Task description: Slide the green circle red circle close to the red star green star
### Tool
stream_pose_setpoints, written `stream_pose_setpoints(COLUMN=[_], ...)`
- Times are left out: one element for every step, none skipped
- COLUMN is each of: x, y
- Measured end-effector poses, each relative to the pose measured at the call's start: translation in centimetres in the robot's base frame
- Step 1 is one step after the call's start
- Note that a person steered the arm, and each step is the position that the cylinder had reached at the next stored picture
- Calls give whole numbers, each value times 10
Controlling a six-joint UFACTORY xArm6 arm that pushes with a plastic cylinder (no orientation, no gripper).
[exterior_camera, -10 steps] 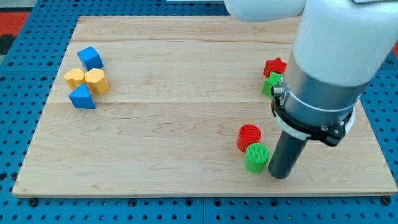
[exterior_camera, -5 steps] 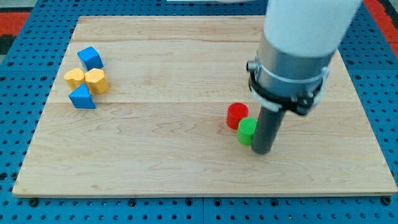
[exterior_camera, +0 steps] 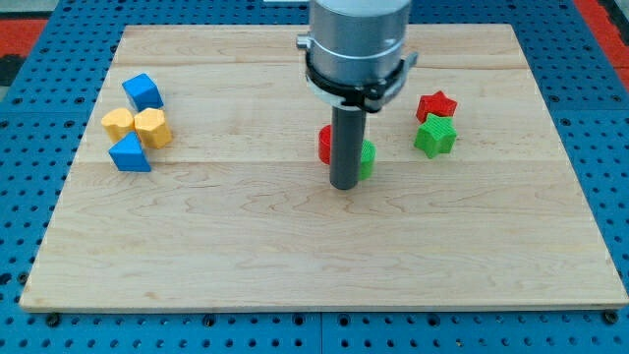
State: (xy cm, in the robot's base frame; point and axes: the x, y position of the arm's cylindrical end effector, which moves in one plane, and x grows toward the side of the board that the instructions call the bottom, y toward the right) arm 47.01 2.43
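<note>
Status: task not done. Green circle (exterior_camera: 367,158) and red circle (exterior_camera: 325,145) sit mid-bench, both partly hidden behind rod; only slivers show either side, so can't tell if they touch each other. My tip (exterior_camera: 344,186) rests on bench (exterior_camera: 246,236) just below the 2 circles in view, between them, touching or nearly so.

Targets: red star (exterior_camera: 435,105) and green star (exterior_camera: 434,136) at view's right, stacked close together, red above green. Clear gap of bare wood between green circle and green star, so approx. partway there, not close yet.

Left to do: push both circles toward view's right, slightly up.

No gripper on this rig, just the rod; nothing grasped.

Unrelated cluster at view's left: 2 blue blocks (exterior_camera: 143,92) (exterior_camera: 130,154), 2 yellow blocks (exterior_camera: 118,123) (exterior_camera: 151,128).
</note>
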Motion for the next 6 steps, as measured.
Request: stream_pose_setpoints(x=[-5,-27,-17,15,-43,-54], y=[-3,47,49,-27,-69,24])
